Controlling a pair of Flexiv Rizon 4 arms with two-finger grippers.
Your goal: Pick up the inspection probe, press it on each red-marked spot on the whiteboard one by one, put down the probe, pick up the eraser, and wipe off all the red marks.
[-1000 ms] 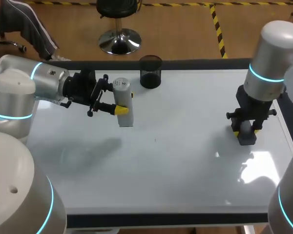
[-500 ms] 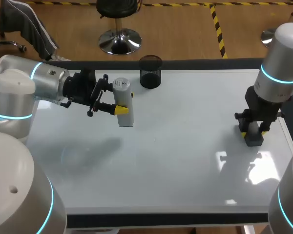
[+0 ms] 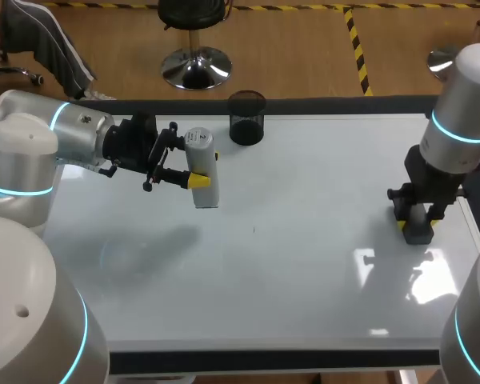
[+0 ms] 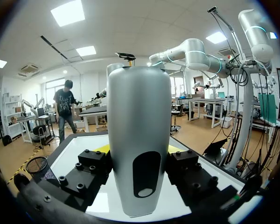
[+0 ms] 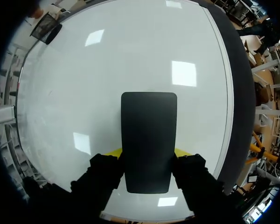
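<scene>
Two tools loaded: left tool (image 3: 202, 170) clamped tall grey metal probe (image 3: 206, 194) upright, likely parked aside; right tool (image 3: 417, 222) gripped dark rectangular eraser (image 3: 418, 234) flat on glossy whiteboard (image 3: 304, 264), seemingly for wiping.

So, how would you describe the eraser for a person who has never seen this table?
Find the whiteboard, then look at its right edge. The eraser is the flat, dark, rectangular block held there in the right pincer. The probe at the left is tall and silver, and the cup at the far edge is round.
</scene>
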